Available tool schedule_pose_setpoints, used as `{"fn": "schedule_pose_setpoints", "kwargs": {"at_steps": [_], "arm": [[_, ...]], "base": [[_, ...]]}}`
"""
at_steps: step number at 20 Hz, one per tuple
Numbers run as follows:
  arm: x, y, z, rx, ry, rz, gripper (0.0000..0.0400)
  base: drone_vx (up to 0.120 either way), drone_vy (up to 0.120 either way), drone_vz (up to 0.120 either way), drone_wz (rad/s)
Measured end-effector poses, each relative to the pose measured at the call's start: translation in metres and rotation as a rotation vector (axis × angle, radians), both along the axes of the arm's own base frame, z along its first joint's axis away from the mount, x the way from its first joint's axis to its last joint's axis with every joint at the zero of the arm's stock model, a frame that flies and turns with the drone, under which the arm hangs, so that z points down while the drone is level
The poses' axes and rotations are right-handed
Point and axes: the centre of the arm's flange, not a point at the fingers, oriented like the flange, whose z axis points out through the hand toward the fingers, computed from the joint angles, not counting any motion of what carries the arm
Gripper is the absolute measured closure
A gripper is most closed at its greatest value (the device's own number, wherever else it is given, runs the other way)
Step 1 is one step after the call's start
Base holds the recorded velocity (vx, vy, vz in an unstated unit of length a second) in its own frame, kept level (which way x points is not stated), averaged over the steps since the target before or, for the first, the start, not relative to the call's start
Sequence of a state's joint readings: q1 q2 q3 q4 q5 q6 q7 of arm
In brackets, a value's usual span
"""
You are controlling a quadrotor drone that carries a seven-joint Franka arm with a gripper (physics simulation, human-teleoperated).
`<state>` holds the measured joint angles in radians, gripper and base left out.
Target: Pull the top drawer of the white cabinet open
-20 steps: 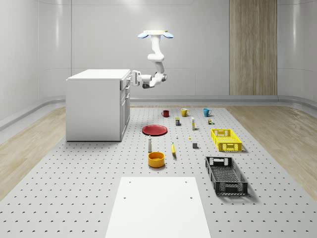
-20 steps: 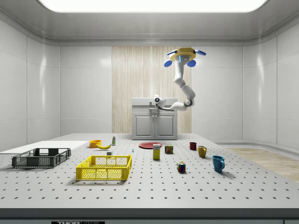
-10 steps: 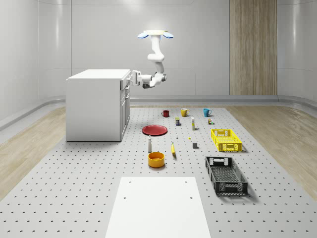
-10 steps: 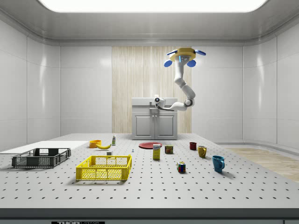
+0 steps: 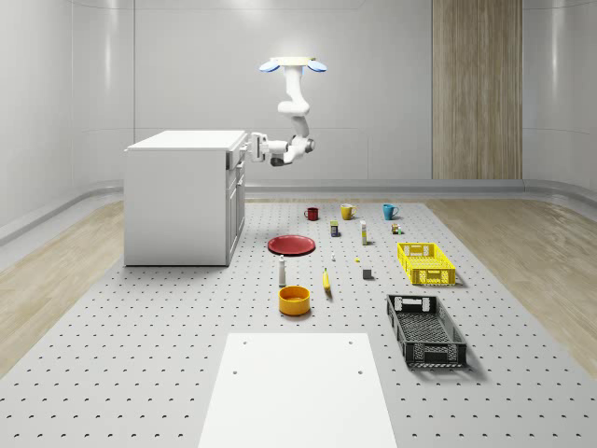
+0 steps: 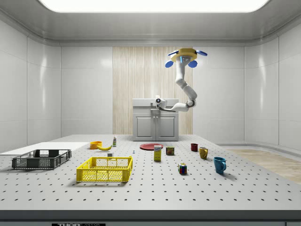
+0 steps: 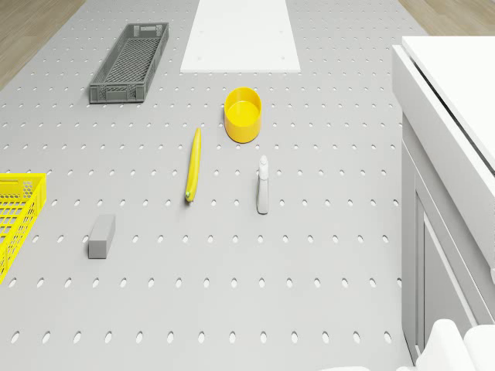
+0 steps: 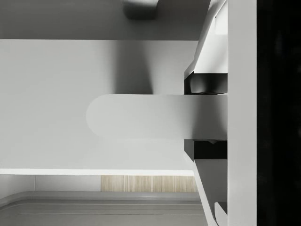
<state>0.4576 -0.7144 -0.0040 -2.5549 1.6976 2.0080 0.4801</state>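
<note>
The white cabinet (image 5: 177, 201) stands at the whole-scene view's left, and at the back centre of the side view (image 6: 155, 127). Its top drawer (image 5: 235, 159) juts out a little from the front; the drone view shows this drawer (image 7: 441, 147) overhanging the doors. The drone (image 5: 294, 64) hovers high in front of the cabinet, arm bent down and back toward it. My gripper (image 5: 253, 147) is level with the drawer front. In the wrist view the gripper (image 8: 207, 117) is shut on the rounded drawer handle (image 8: 141, 117), a dark pad (image 8: 207, 84) pressing each side.
On the perforated floor in front of the cabinet lie a red plate (image 5: 292, 245), a white bottle (image 7: 263, 185), a banana (image 7: 193, 164), a yellow bowl (image 7: 243, 114), three mugs (image 5: 346, 212), a yellow crate (image 5: 426, 262), a dark crate (image 5: 425, 329) and a white mat (image 5: 297, 392).
The gripper and the drawer front have crept very slightly away from the cabinet body. The drone holds its place.
</note>
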Motion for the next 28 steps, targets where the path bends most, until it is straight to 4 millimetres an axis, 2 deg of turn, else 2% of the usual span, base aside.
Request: {"fn": "schedule_pose_setpoints", "kwargs": {"at_steps": [12,20,28], "arm": [[0.0,-0.032,0.0,-0.002,0.018,0.0,0.0283],[-0.001,-0.06,0.001,-0.004,0.019,0.0,0.0279],[0.0,-0.09,0.001,-0.001,0.007,0.0,0.0291]], "base": [[0.0,0.0,0.0,0.0],[0.0,0.0,0.0,0.0],[0.0,0.0,0.0,0.0]]}}
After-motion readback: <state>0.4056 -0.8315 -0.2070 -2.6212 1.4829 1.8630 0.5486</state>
